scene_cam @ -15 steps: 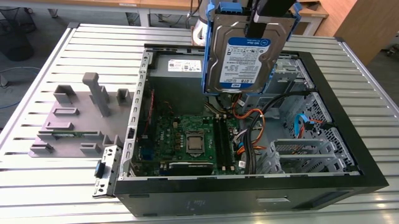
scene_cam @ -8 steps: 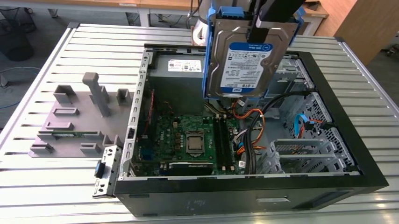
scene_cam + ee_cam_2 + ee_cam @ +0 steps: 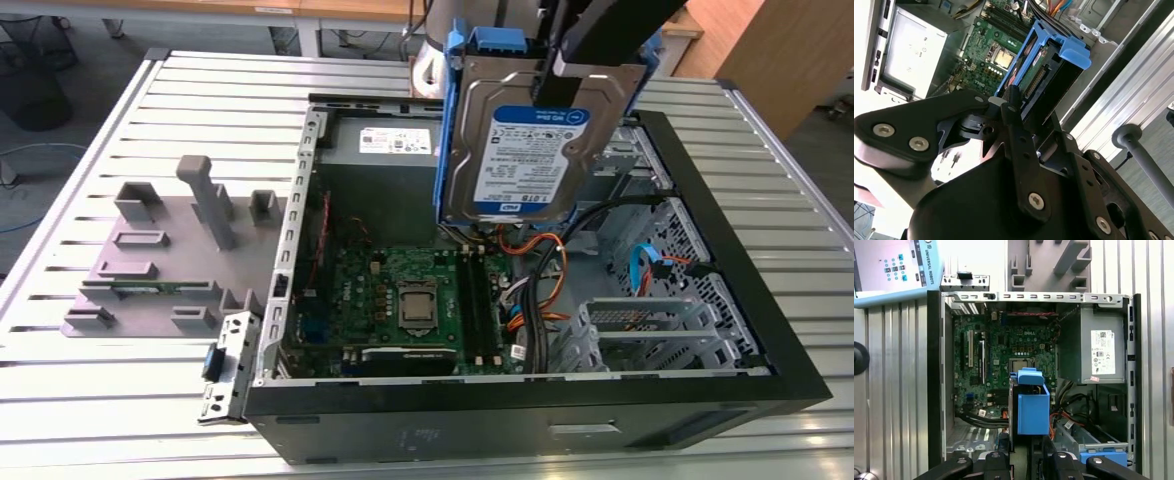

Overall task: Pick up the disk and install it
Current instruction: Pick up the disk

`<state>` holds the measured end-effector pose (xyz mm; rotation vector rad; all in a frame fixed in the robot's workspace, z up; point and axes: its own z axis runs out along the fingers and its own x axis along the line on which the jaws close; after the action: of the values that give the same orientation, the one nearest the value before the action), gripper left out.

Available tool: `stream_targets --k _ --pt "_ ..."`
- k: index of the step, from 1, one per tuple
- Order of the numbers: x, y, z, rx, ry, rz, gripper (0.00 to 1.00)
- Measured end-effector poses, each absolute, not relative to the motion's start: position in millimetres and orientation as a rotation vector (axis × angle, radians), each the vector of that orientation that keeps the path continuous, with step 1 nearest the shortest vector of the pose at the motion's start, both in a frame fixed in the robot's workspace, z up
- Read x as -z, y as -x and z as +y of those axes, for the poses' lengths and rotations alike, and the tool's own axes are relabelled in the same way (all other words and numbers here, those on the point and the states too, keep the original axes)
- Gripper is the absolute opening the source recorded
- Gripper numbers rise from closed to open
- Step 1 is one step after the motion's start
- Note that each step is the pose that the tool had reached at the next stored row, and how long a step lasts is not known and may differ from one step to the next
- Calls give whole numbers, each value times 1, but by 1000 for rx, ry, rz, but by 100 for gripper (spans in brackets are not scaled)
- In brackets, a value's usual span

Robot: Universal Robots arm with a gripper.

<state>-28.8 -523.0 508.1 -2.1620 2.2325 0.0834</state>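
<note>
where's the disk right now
In the exterior view the disk hangs upright in the gripper, above the open computer case, over its motherboard.

The disk hangs upright above the open computer case, held at its top by the fingers.

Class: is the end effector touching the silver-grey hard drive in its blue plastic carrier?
Touching. In the exterior view the end effector clamps the hard drive, which hangs above the open black computer case.
</note>
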Motion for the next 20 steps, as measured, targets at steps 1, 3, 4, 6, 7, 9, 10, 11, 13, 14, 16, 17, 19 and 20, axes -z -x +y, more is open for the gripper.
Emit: stream_targets --k 1,3,4,6,7,9,10,11,13,14,16,17,19,20 --pt "-507 29 -524 -83 2162 2232 35" --pt "-505 29 -527 -83 2162 2232 35" --pt "-504 29 -528 -84 2162 2232 35" --pt "-501 29 -530 -83 2162 2233 35" --pt "-500 29 -531 -83 2162 2232 35" --pt "-499 29 -534 -83 2162 2233 35" --pt "-498 29 -535 -83 2162 2233 35" --pt "-497 29 -537 -83 2162 2232 35" --pt "-495 29 -540 -83 2162 2232 35" --pt "-495 29 -542 -83 2162 2232 35" --pt "-494 29 -546 -83 2162 2232 35" --pt "-493 29 -547 -83 2162 2233 35" --pt "-492 29 -550 -83 2162 2232 35" --pt "-491 28 -552 -83 2162 2232 35"
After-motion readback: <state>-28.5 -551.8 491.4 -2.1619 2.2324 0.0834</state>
